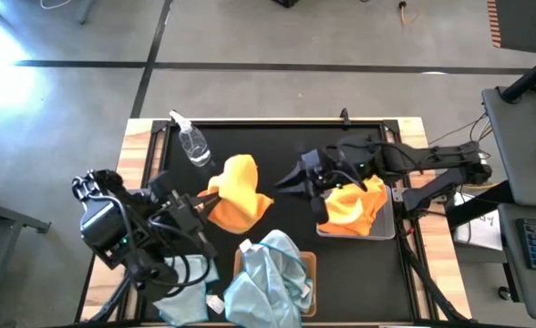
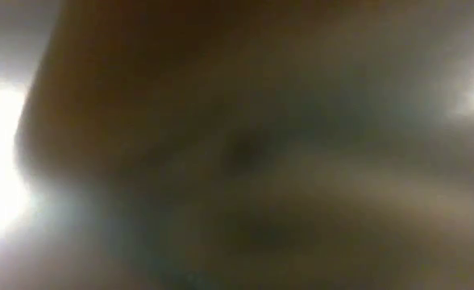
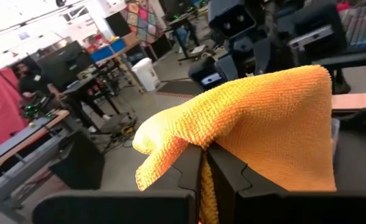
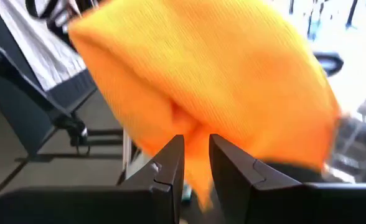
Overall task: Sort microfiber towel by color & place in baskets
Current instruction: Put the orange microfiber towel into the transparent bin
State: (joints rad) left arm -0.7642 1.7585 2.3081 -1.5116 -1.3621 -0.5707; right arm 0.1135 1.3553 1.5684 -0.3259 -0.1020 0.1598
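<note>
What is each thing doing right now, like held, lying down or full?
Left gripper: shut on an orange towel.
Right gripper: part open and empty.
Tan basket: piled with blue towels.
Spray bottle: standing upright.

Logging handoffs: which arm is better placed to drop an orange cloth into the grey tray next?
Right. Its tool is empty but closer to the light grey rectangular tray; the left tool holds its orange cloth mid-table.
</note>
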